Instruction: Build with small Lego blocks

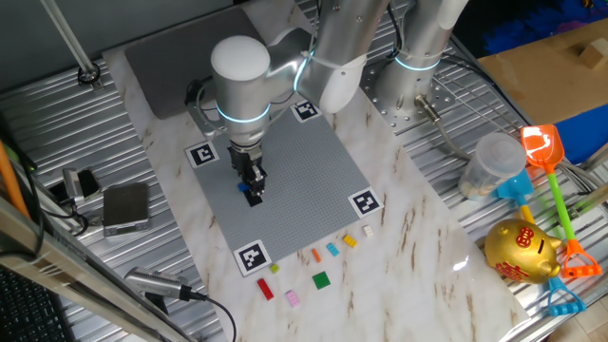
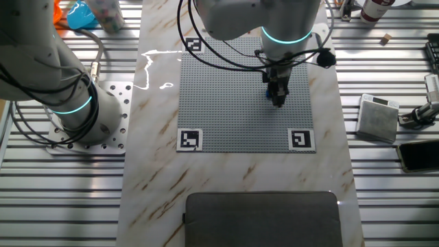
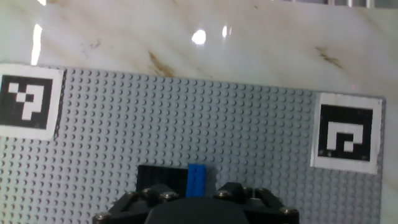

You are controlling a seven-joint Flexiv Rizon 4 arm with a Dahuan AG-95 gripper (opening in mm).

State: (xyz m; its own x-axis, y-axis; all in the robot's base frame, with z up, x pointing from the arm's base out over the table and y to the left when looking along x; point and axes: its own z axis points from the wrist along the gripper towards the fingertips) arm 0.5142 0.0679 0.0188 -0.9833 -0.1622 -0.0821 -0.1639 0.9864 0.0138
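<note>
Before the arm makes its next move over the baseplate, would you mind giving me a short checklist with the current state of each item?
1. Gripper is over the grey baseplate: ok.
2. Blue brick sits at the fingers, against a black brick: ok.
3. Blue brick fully pressed onto the studs: cannot tell, the hand covers its base.
4. Fingers open or shut on the blue brick: cannot tell, the fingertips are hidden in all views.
5. Spare bricks remain on the marble beside the baseplate, such as the green brick and red brick: ok.
6. Baseplate lies flat, corner markers visible: ok.
</note>
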